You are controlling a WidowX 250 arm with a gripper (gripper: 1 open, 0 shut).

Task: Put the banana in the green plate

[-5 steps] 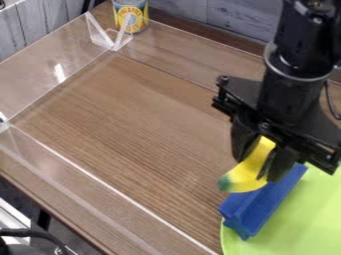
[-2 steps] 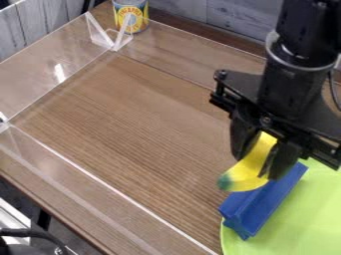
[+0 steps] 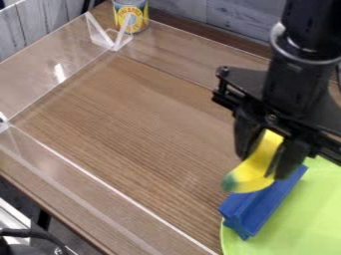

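One yellow banana [image 3: 253, 167] clamped in the gripper [image 3: 270, 139], writing on the can [image 3: 131, 17] unreadable.

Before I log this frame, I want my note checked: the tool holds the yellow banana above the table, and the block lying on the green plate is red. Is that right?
Not quite: the block on the green plate is blue, as the camera view shows.
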